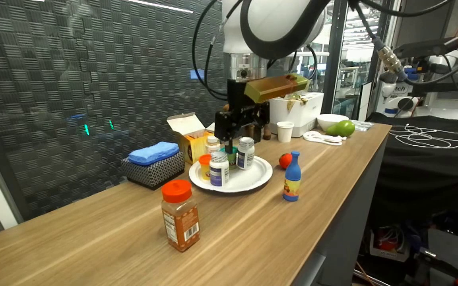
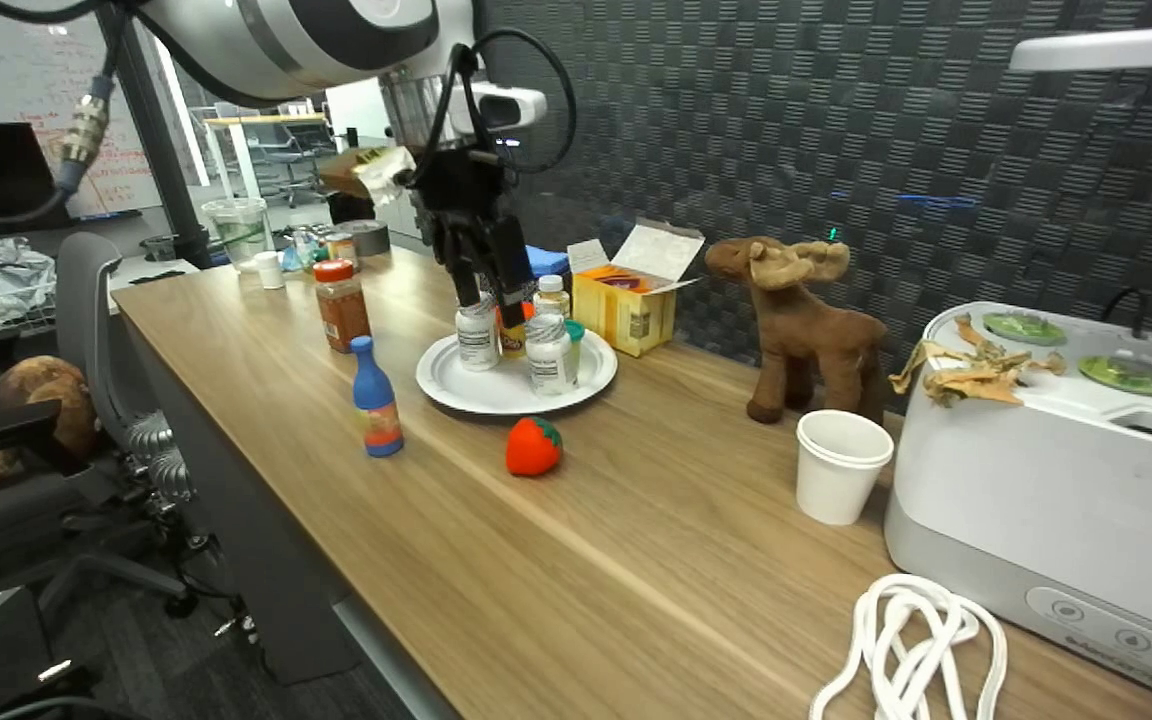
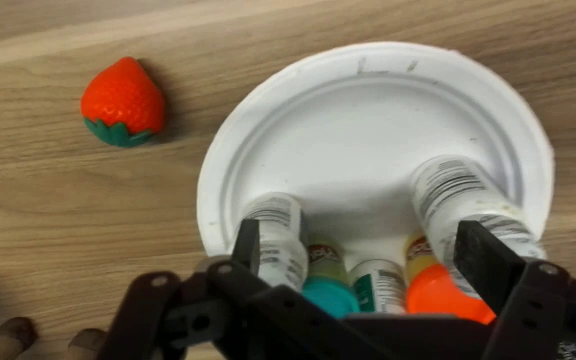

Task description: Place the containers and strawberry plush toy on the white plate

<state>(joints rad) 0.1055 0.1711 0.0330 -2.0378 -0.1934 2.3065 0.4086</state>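
The white plate [image 1: 253, 180] holds several upright containers: two white bottles with purple labels [image 1: 219, 171] [image 1: 246, 154], a third white bottle with a green label [image 3: 378, 285], a teal-lidded tub [image 3: 329, 295] and an orange-lidded tub [image 3: 443, 295]. The red strawberry [image 3: 123, 100] lies on the table beside the plate, also seen in both exterior views [image 2: 534, 447] [image 1: 285, 161]. My gripper [image 3: 363, 245] is open above the containers, with nothing held between its fingers. It also shows in an exterior view [image 2: 489, 300]. Its fingers partly hide the bottles in the wrist view.
A red-lidded spice jar [image 1: 181, 216] and a blue bottle [image 1: 292, 176] stand near the plate. A yellow box [image 2: 626, 310], tissue box [image 1: 153, 169], plush moose [image 2: 806, 335], paper cups [image 2: 839, 465], white appliance [image 2: 1056, 500] and white cord [image 2: 911, 640] stand or lie along the table.
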